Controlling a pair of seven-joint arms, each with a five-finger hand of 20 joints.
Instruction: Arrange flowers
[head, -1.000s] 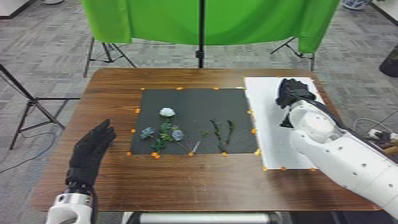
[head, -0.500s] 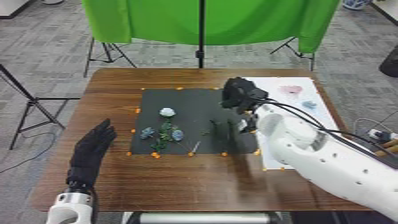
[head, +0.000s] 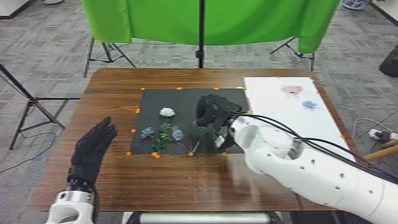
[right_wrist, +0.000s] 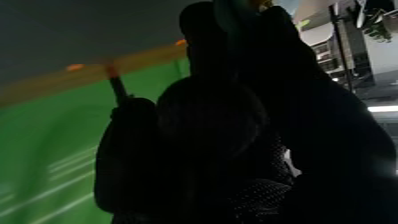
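In the head view, our black-gloved right hand has swung off the white paper sheet, baring a pink flower and a pale-blue flower; it's over the dark grey mat, likely to lay down a flower. In the right wrist view, we cannot tell its grip.

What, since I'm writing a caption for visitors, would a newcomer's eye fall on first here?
Most likely the bright green cloth hanging beyond the far edge of the wooden table. Next, probably the white right arm, its black right hand over the dark mat. Smaller but vivid are the white flower left of that hand and the pink one on the white sheet.
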